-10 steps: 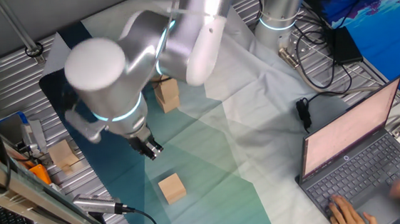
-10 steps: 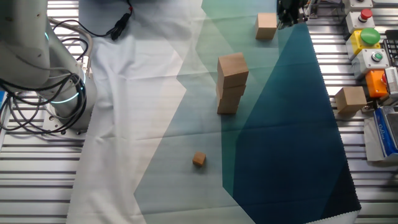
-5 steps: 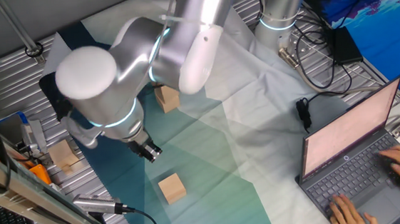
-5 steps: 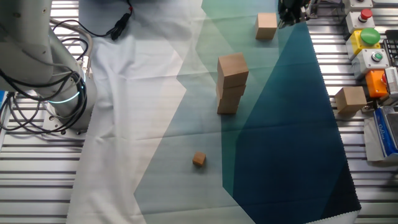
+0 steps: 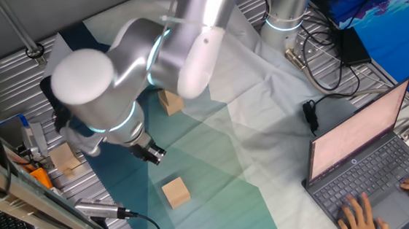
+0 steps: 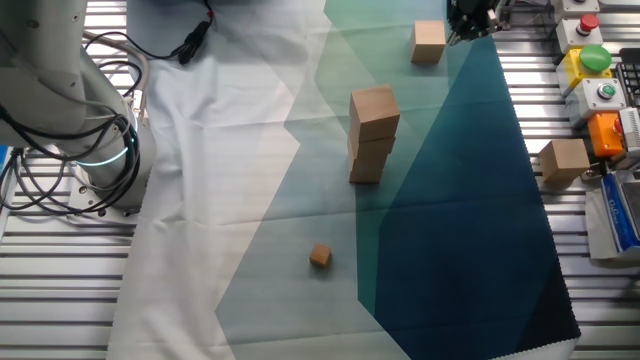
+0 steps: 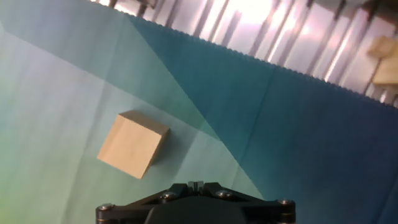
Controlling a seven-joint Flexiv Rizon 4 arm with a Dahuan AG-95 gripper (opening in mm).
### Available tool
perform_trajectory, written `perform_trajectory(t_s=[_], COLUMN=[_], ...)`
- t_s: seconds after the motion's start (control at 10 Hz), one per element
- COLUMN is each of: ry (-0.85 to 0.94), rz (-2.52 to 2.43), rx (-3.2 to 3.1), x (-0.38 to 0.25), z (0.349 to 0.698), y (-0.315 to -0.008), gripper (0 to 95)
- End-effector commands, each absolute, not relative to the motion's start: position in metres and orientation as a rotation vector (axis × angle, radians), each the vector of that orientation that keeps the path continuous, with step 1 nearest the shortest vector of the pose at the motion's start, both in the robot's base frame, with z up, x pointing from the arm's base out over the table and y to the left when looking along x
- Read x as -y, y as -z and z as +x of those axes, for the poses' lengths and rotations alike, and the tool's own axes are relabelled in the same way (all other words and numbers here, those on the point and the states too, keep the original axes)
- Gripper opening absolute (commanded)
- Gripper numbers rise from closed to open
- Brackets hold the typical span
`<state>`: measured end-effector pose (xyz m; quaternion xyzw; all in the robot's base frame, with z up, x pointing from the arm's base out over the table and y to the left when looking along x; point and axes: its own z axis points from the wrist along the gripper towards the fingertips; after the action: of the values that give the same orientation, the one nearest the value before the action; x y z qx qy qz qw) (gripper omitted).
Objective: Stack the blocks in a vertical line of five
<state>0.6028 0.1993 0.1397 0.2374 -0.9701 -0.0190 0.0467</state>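
Presently: two-finger gripper [image 5: 153, 153], fingers together, empty, above teal cloth; plain light-brown wooden cube [image 7: 133, 152] lying loose, up-left of gripper in hand view.

Even bright overhead light, soft shadows, hand view glary along top (background blurred), fixed views sharp.

Off my cloth's [image 6: 250, 150] side edge there's an open laptop [image 5: 362, 162] (someone's typing on it), plus a tiny wooden cube [image 6: 319, 257] mid-cloth and button boxes [image 6: 590, 62] past the far edge.
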Motion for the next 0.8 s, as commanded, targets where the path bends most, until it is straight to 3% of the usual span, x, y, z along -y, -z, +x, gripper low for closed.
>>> perform_trajectory(t_s=[0.1,0.8], ry=[0.079,0.168], rz=[0.681,0.556], rx=[2.985,3.011], x=[-0.197,-0.247], z=[0.599,0.609], y=[-0.140,-0.130], gripper=[0.0,0.0])
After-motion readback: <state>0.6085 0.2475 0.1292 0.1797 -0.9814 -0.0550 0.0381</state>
